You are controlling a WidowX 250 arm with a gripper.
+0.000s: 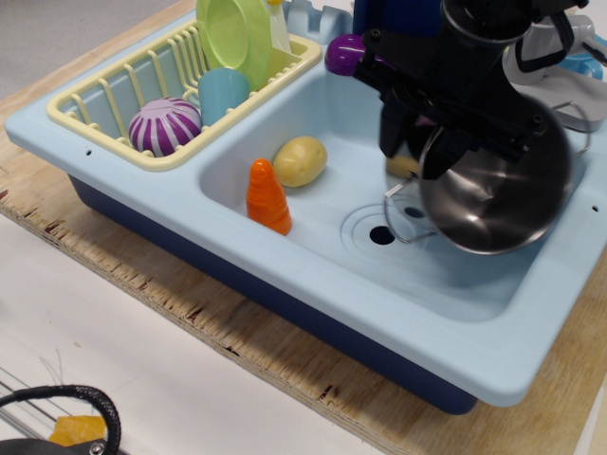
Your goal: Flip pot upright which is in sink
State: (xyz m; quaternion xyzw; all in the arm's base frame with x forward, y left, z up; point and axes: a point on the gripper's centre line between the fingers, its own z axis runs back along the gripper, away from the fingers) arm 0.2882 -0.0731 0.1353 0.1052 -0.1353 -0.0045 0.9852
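Observation:
The shiny steel pot hangs tilted over the right half of the light blue sink. Its open mouth faces the camera and slightly upward. One wire loop handle hangs at its left, near the round drain hole. My black gripper comes down from the top and is shut on the pot's upper left rim. It hides the pot's top edge. I cannot tell whether the pot's base touches the basin floor.
An orange toy carrot and a yellow potato lie in the basin's left part. A purple eggplant sits on the back rim. The pale yellow dish rack at left holds a blue cup, a striped ball and a green plate.

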